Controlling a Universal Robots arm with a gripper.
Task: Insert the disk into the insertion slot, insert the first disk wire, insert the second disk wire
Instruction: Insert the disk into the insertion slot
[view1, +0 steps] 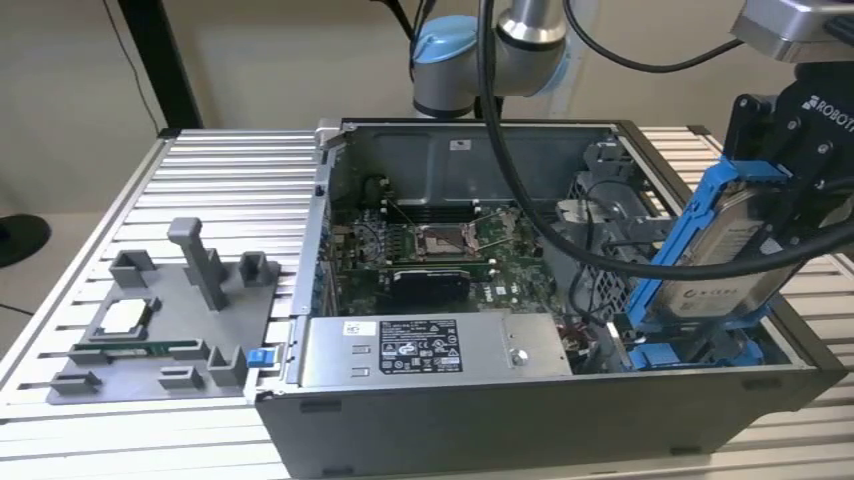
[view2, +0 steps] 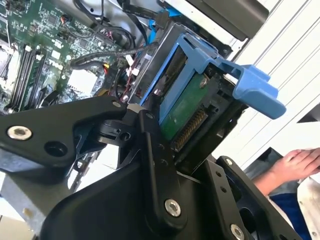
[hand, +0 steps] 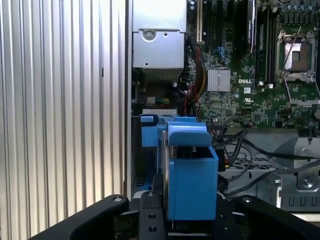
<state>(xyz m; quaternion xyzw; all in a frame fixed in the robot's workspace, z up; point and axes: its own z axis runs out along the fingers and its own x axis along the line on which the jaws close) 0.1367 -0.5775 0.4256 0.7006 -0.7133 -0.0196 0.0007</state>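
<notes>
The disk (view1: 731, 238) is silver, white-labelled and blue-framed.

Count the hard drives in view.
1. The hard drive, in its blue frame, is held by the gripper at the slot, on the exterior view's right. Others may sit hidden in the case.

**Arm** (view1: 514, 30): one, with grey tube segments and a pale blue joint cap. In the exterior view it stands upright at the far side, and its upper links pass out of the top of the picture.

**Wrist:** comes in at the exterior view's upper right, carrying the black pincer (view1: 790, 205) pointed downward.

**Pincer:** black body with linked bar fingers (view2: 155, 165), seen in both wrist views. The jaws are closed from two opposite sides on the disk (view1: 727, 265), which is held on edge and tilted.
</notes>
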